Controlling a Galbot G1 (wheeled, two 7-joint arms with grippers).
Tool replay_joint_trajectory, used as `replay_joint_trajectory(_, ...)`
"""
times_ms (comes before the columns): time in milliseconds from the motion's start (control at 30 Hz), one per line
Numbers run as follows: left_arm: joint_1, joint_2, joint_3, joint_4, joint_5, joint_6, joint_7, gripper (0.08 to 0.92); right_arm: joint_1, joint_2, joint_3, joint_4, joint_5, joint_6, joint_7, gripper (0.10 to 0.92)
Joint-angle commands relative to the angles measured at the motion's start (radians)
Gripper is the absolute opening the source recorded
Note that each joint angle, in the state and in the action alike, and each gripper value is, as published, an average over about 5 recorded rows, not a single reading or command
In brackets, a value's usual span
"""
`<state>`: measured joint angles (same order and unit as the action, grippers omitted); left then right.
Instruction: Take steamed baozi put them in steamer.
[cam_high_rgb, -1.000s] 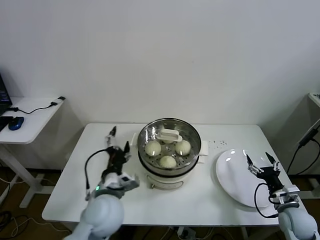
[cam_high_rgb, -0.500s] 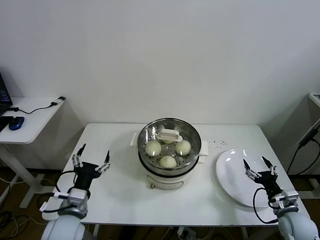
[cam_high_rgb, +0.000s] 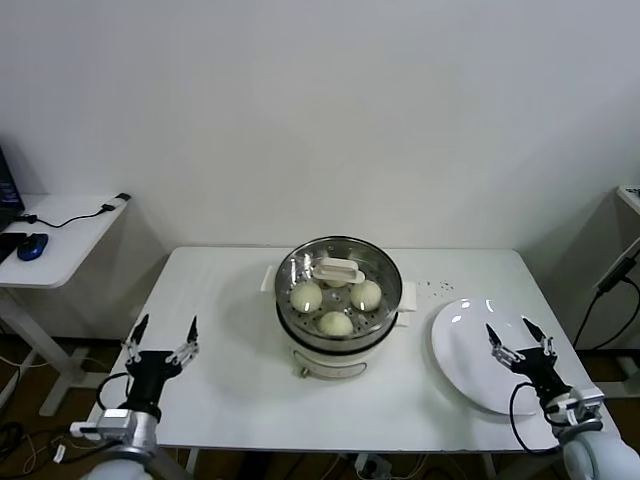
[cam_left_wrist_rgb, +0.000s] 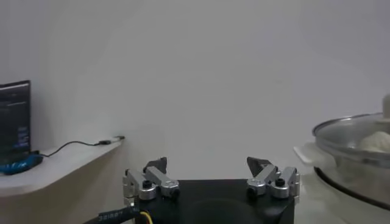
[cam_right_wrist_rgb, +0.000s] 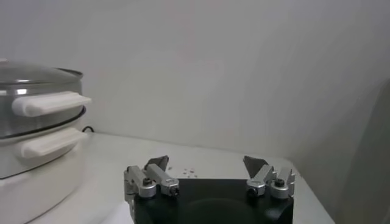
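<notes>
Both my left gripper (cam_high_rgb: 160, 335) and right gripper (cam_high_rgb: 519, 338) are wide open, holding nothing. Four steamed baozi (cam_high_rgb: 336, 322) lie in the steamer (cam_high_rgb: 338, 300), under its glass lid (cam_high_rgb: 338, 272).

No text, label, brand, number or sign can be read anywhere; the dark screen (cam_left_wrist_rgb: 14, 122) off to one side of the left gripper's jaws shows only illegible lines.

Head view looks down from above on the whole table (cam_high_rgb: 250, 385); both low wrist views face the wall, sharing the steamer (cam_high_rgb: 338, 300).
</notes>
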<state>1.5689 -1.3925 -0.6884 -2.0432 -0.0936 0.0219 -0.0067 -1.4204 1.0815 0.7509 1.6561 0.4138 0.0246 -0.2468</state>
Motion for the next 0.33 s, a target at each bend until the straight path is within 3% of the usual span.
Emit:
replay_joint_trajectory(33, 0.03, -0.026, -0.048, 0.031, -0.058, -0.063, 0.015, 0.823, -0.01, -0.02, -0.022, 0.028, 0.038, -0.014, 0.014, 0.823)
replay_joint_trajectory(333, 0.031, -0.024, -0.049, 0.021, -0.046, -0.056, 0.029, 0.823, 0.006, -0.013, -0.041, 0.033, 0.043, -0.01, 0.027, 0.823)
